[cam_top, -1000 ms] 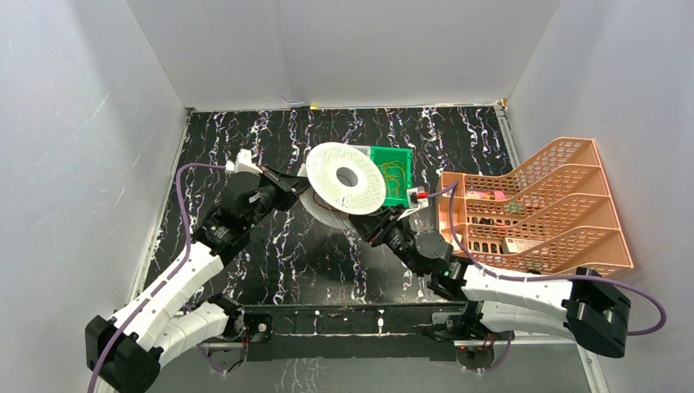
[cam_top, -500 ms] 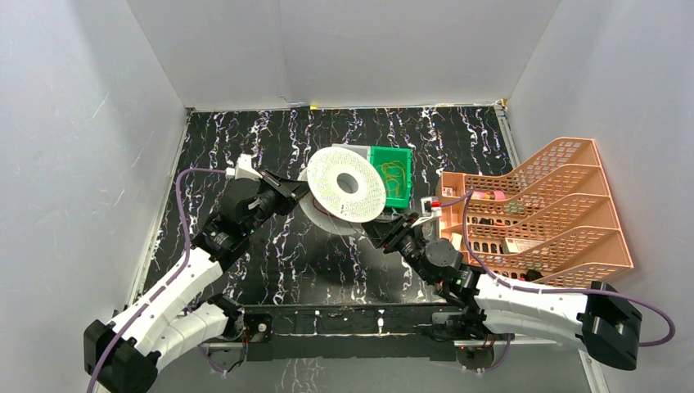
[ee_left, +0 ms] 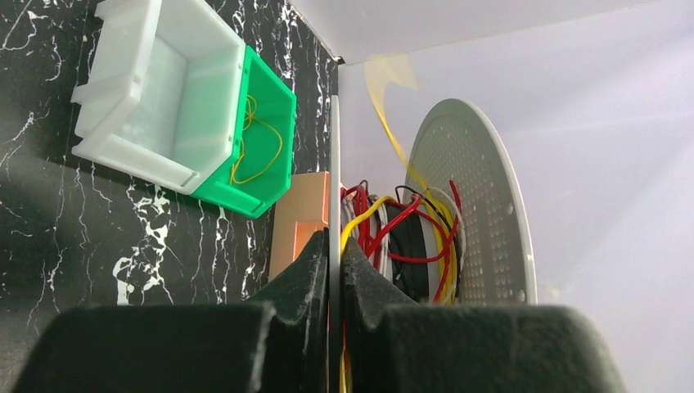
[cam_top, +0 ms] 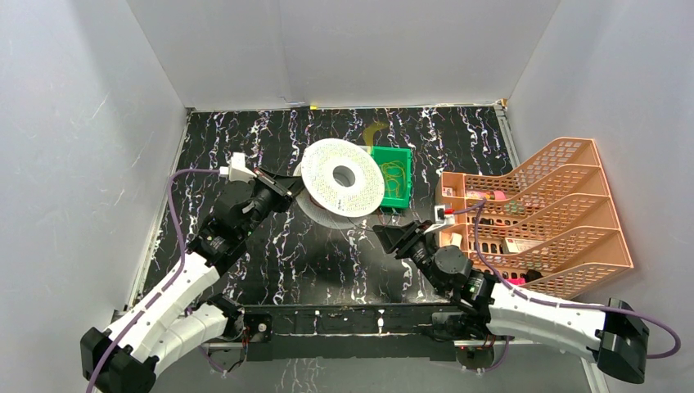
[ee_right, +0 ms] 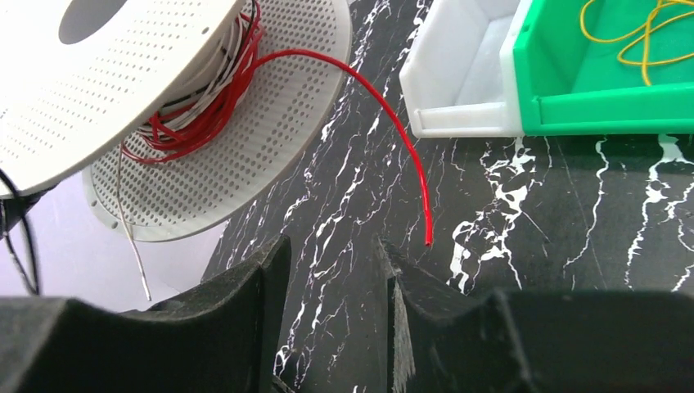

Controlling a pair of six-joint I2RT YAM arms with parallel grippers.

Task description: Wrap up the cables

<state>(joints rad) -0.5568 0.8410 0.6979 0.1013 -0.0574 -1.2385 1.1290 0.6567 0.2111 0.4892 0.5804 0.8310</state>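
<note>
- Clamping one flange of the spool, the left gripper is pinched tight.
- Parted and empty, the right gripper has the red wire tip just ahead-right.
- Farther ahead-right, the yellow cables lie in the green bin, touching the white bin.

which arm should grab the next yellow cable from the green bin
Probably right. The right arm's jaws stand open and empty, facing the green bin where the yellow cables lie. The left arm's jaws are clamped on the spool's flange, steadying it.
</note>
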